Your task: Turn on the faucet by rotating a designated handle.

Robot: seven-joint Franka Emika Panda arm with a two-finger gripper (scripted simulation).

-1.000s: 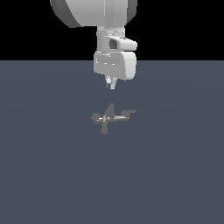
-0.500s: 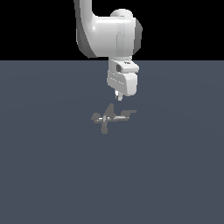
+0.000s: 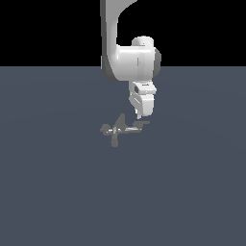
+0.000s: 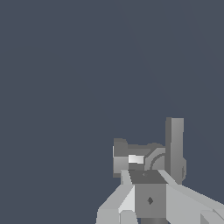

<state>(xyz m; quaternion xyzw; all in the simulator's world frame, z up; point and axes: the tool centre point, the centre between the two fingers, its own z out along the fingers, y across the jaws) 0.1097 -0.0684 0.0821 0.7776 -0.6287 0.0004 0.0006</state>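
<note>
One arm, one tiny faucet (image 3: pixel 120 129) on a flat slate-grey bench (image 3: pixel 53 182).
The exterior view has the fingers (image 3: pixel 140 115) just above the handle (image 3: pixel 137 126), black void behind; the wrist view crowds the grey fixture, and I cannot tell their opening or grip.

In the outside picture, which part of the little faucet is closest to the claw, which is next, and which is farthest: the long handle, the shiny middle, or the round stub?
From the claw:
1. The handle, just below it, on the exterior view's right of the faucet.
2. The shiny middle, at the faucet's centre.
3. The round stub, on the exterior view's left end.
</note>
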